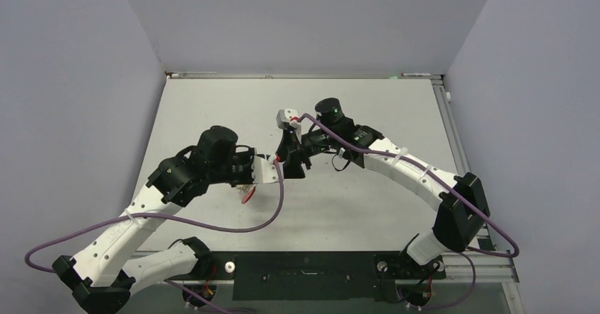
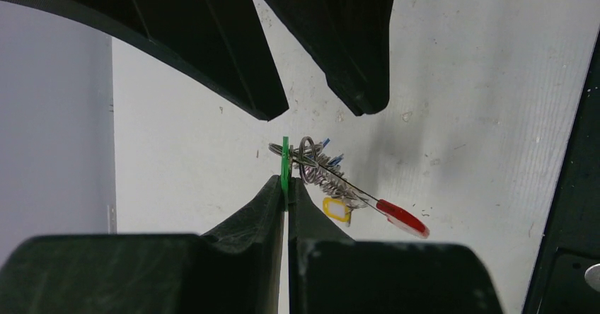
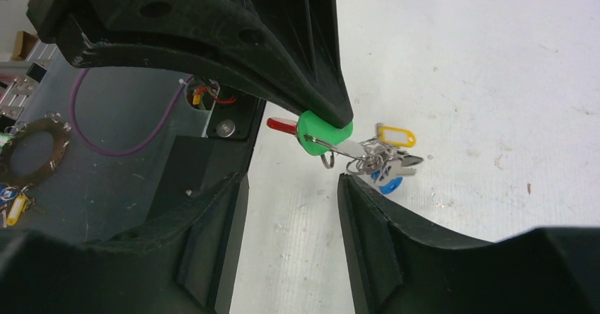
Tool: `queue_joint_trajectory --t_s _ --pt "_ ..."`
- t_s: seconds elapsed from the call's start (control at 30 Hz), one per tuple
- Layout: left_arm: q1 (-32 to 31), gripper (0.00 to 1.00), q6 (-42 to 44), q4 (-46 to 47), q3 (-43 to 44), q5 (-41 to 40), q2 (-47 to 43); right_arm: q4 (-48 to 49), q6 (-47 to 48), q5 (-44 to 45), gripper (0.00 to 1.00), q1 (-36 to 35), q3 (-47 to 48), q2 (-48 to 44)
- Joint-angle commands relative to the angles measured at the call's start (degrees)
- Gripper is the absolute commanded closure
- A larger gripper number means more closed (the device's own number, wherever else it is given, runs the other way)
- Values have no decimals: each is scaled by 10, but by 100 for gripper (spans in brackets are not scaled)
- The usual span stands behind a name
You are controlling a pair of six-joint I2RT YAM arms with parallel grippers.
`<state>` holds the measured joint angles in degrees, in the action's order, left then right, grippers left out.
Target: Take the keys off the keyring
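My left gripper [image 2: 286,184] is shut on a green tag [image 2: 285,160], which it holds edge-on above the table. From that tag hangs the keyring [image 2: 306,161], a small wire loop, with the keys [image 2: 327,178] bunched beside it. A yellow tag [image 2: 337,209] and a red piece [image 2: 402,217] hang there too. In the right wrist view the green tag [image 3: 322,134] sits at the left gripper's tips, with keys [image 3: 378,160] and a blue head [image 3: 388,184] to its right. My right gripper [image 3: 290,181] stands open just short of the bunch, touching nothing. In the top view both grippers [image 1: 272,167] [image 1: 293,171] meet mid-table.
The white table [image 1: 368,201] is walled by grey panels at the left, back and right. Past its near edge lie a dark base plate [image 3: 177,165], a purple cable [image 3: 106,141] and a bronze ring with other keys [image 3: 32,144].
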<state>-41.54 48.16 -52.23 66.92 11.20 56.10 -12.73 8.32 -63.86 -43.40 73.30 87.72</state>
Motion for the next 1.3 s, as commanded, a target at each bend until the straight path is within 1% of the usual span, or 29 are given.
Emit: queue_joint_trajectory --t_s 0.0,0.13,0.37,0.47,0.5,0.7,0.8,1.03,1.13,1.2,1.27 --pt "-1 100 -21 48 34 16 -5 78 -37 -9 50 -7 10 6" --pt "-1 100 -31 54 31 19 -6 102 -54 -9 53 -10 1 12" --pt "-1 100 -42 57 39 30 -4 109 -38 -13 54 -13 -25 11" --pt "0 100 -47 57 43 34 -3 116 -36 -17 57 -13 -34 12" --pt "-1 100 -47 57 43 34 -3 117 -37 -18 59 -13 -35 12" --pt "-1 100 -50 56 40 36 -5 122 -46 -17 77 -14 -34 14" --pt "-1 100 -51 56 36 36 -6 138 -54 -17 81 -14 -33 15" --pt "-1 100 -59 62 26 35 -1 130 -47 -8 78 -14 -35 15" --pt "-1 100 -74 65 17 36 4 94 -20 -6 77 -14 -39 14" --pt "-1 100 -82 66 8 39 6 75 -4 -8 75 -13 -47 10" --pt "-1 100 -94 69 -4 42 6 62 9 -9 69 -13 -58 6"
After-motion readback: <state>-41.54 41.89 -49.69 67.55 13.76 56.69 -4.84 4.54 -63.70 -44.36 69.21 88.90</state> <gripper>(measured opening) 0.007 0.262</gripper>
